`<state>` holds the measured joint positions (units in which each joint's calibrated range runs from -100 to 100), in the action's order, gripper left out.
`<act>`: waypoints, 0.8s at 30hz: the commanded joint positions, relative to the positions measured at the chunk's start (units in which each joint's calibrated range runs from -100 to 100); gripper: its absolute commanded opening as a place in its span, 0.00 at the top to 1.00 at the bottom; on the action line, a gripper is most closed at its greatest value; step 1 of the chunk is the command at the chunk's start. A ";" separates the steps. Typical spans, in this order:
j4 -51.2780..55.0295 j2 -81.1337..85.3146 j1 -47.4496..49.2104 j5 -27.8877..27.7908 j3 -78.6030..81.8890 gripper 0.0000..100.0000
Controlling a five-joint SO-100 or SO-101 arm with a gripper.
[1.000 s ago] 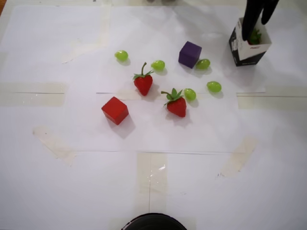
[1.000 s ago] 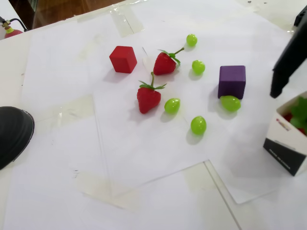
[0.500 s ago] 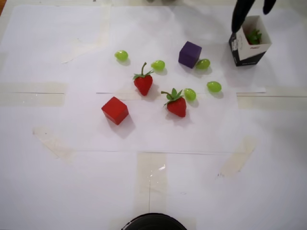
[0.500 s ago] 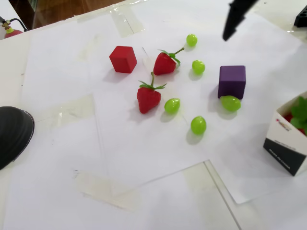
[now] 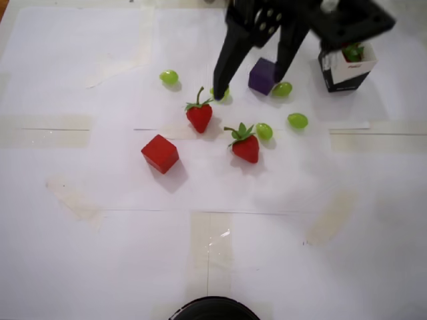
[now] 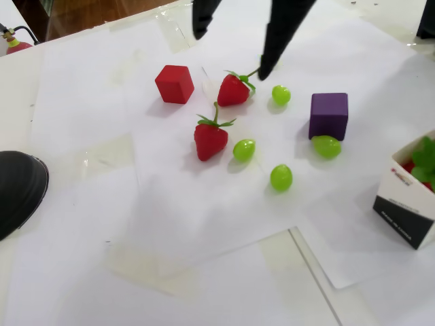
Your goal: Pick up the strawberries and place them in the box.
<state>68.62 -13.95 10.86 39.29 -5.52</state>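
Observation:
Two red strawberries with green tops lie on the white paper: one [image 5: 199, 115] [image 6: 233, 89] with a long stem, the other [image 5: 245, 147] [image 6: 210, 139] beside a grape. A third strawberry [image 5: 352, 52] [image 6: 423, 160] sits in the dark box [image 5: 343, 75] [image 6: 402, 207] with the white rim; mostly its leaves show. My black gripper [image 5: 250, 85] [image 6: 231, 54] is open wide and holds nothing. One fingertip [image 5: 219, 92] [image 6: 264, 71] is close to the stem of the long-stemmed strawberry. The other finger [image 5: 283, 63] reaches across the purple cube in the overhead view.
A red cube [image 5: 160, 153] [image 6: 174, 83] and a purple cube [image 5: 260, 79] [image 6: 329, 115] stand among several green grapes [image 5: 297, 121] [image 6: 281, 177]. A black round object [image 5: 213, 310] [image 6: 17, 190] sits at the table's edge. Tape strips hold the paper down.
The gripper left the box, moved left in the overhead view and now stands near the long-stemmed strawberry with its fingers spread. One strawberry stays in the box. The other things have not moved.

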 commanded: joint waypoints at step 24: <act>-14.45 -8.58 2.45 2.93 -4.75 0.71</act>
<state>54.15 -26.03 13.11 41.25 -10.32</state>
